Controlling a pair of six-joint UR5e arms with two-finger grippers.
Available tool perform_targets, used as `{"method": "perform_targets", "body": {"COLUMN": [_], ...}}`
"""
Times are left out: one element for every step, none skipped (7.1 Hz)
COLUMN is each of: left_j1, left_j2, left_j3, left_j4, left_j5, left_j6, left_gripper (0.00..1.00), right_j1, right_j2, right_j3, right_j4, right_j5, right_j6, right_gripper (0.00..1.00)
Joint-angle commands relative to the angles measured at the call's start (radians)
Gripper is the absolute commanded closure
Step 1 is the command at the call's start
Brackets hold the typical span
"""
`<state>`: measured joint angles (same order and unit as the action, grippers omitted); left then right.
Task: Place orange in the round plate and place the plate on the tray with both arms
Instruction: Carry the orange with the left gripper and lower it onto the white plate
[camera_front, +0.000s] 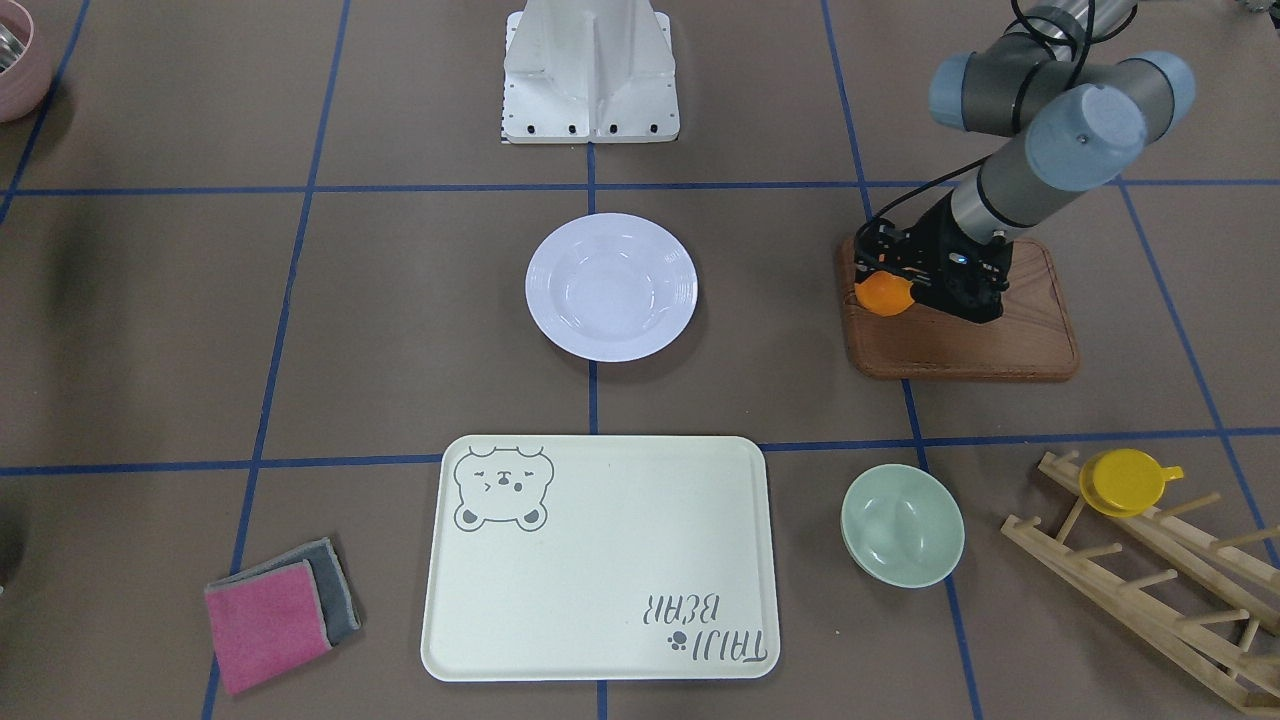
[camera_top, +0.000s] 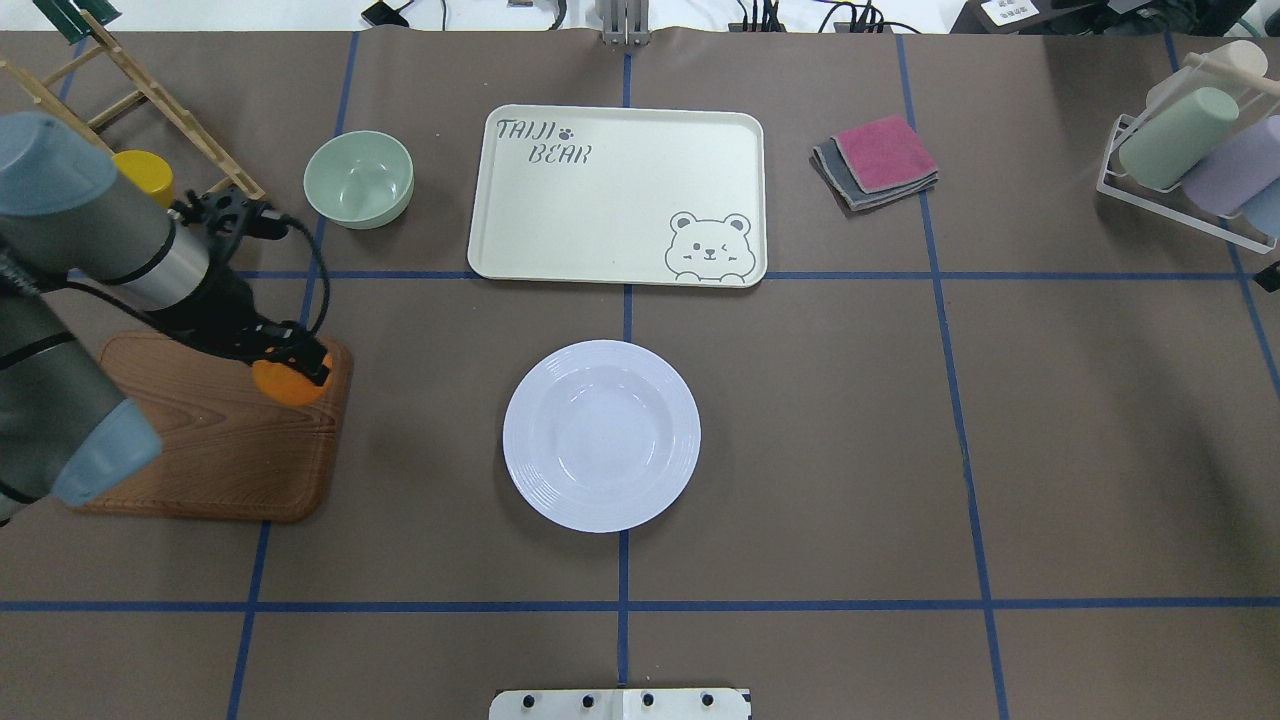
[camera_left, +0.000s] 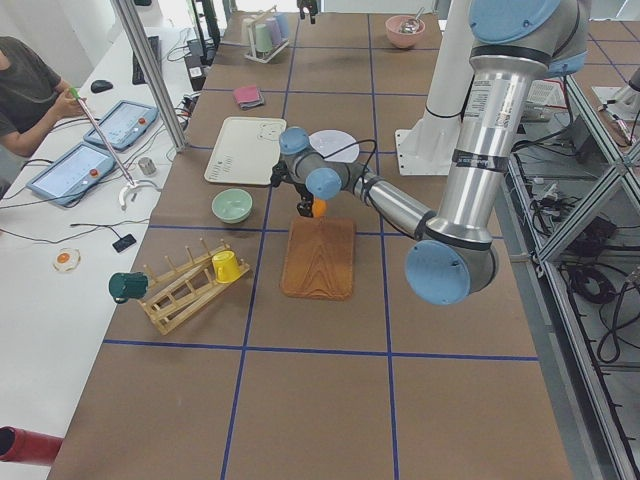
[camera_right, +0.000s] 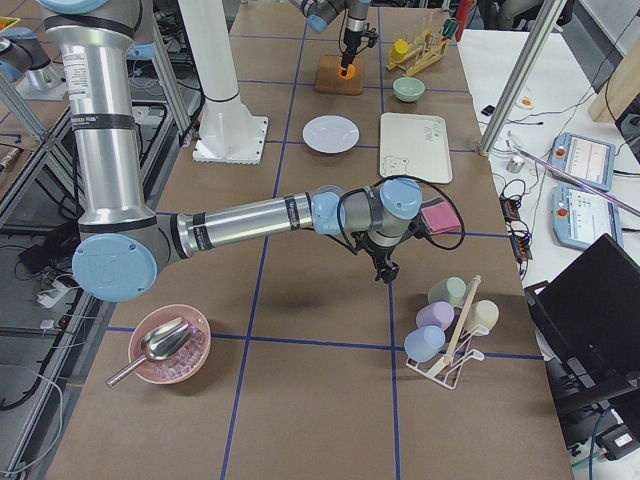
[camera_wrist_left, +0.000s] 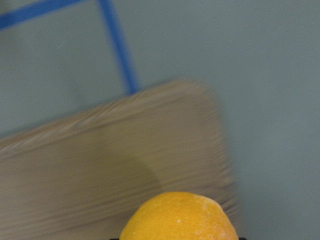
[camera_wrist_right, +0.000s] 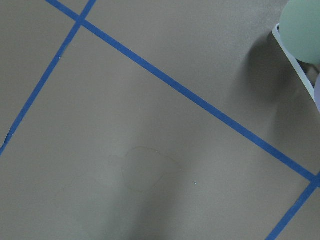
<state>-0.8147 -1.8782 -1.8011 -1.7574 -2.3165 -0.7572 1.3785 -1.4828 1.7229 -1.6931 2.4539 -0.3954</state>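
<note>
My left gripper (camera_front: 880, 283) is shut on the orange (camera_front: 884, 295) over the inner far corner of a brown wooden board (camera_front: 960, 340). In the overhead view the orange (camera_top: 286, 385) shows under the black fingers. The left wrist view has the orange (camera_wrist_left: 179, 217) at its bottom edge, with the board blurred behind it. The round white plate (camera_top: 601, 435) lies empty at the table's middle. The cream bear-print tray (camera_top: 620, 190) lies beyond it, also empty. My right gripper (camera_right: 385, 272) hangs low over bare table on the right; I cannot tell whether it is open or shut.
A pale green bowl (camera_top: 359, 178) sits left of the tray, near a wooden peg rack (camera_front: 1140, 570) holding a yellow cup (camera_front: 1128, 481). Folded cloths (camera_top: 875, 160) and a cup rack (camera_top: 1190, 160) stand far right. A person (camera_left: 30, 85) sits beyond the table.
</note>
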Motion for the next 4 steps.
{"method": "perform_targets", "body": {"left_j1": [0.163, 0.225, 0.273, 0.320], "left_j2": [-0.252, -0.351, -0.431, -0.447], "left_j3": [0.018, 0.081, 0.163, 0.195], "left_j4": [0.061, 0.061, 0.061, 0.065], "left_j5": [0.100, 0.183, 0.253, 0.308], "left_j6": [-0.337, -0.402, -0.437, -0.438], "left_gripper": [1.00, 1.00, 1.00, 1.00], "right_j1": [-0.024, -0.060, -0.088, -0.101], "right_j2": [0.036, 0.062, 0.088, 0.102], "right_j3": [0.007, 0.006, 0.000, -0.005], "right_j4": [0.001, 0.001, 0.001, 0.001], "right_j5": [0.000, -0.001, -0.003, -0.004], "right_j6": [0.100, 0.156, 0.203, 0.217], "right_gripper": [0.00, 0.00, 0.00, 0.00]}}
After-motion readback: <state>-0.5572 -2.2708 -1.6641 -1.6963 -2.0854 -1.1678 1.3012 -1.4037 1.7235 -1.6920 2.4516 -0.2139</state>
